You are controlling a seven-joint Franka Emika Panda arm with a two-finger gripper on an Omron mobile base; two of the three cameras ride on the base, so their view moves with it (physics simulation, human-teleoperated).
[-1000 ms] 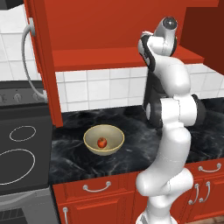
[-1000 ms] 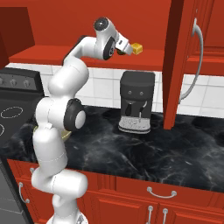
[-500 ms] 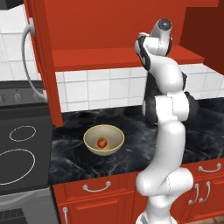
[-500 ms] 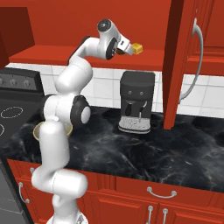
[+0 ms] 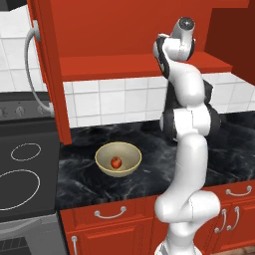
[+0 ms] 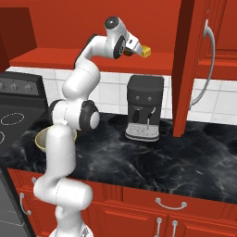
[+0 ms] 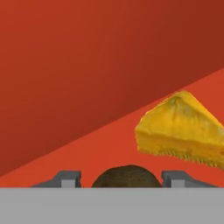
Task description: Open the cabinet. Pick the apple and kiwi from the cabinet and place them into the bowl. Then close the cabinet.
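Desk: Changed in the last second?

Field: Reaches deeper into the open cabinet (image 5: 142, 67), hand still up at shelf level. Brackets the kiwi (image 7: 126, 177) with the gripper (image 7: 122, 179), one fingertip (image 7: 69, 178) on each side.

Desk: Gripping it?

Field: Not visibly. Shows a sliver of red shelf between each tip and the fruit, so jaws apart and around it, no contact to be seen. Cannot say more than that from the hand view.

Desk: Where, exactly?

Field: On the cabinet shelf, near the front, with the cheese wedge (image 7: 181, 129) just beside it and farther in.

Desk: And the rest?

Field: Apple (image 5: 116, 162) already lying in the bowl (image 5: 119, 173) on the dark counter below. Doors wide open.

Desk: Meaning?

Field: Roughly halfway, by the look of it. Needs a squeeze, a lift clear of the wedge, a carry down to the bowl, then both doors shut.
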